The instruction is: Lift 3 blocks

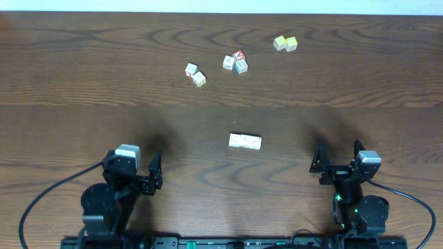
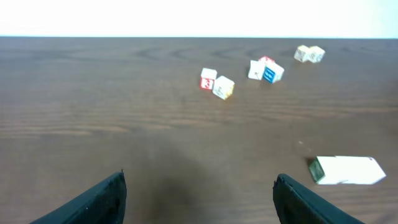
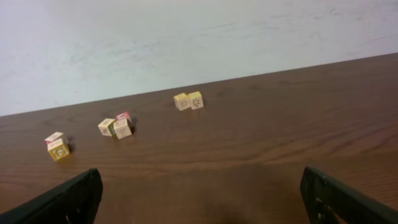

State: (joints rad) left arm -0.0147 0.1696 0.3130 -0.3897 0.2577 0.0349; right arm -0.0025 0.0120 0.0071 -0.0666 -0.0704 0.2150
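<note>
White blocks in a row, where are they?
Overhead, the row of white blocks lies in the middle, closer to the robot than the scattered cubes. In the left wrist view it sits low on the right.

Stray letter cubes dot a dark wooden table [image 1: 90,90], a pale wall [image 3: 186,37] behind.
Two yellow-green cubes [image 1: 285,43] touch at the far right; a cluster of three [image 1: 239,64], one red-faced, one blue-faced, sits centrally; another pair [image 1: 194,73] lies left.

A dark brown wood-grain table [image 1: 83,83] runs to a plain pale wall [image 3: 186,37] under even light
</note>
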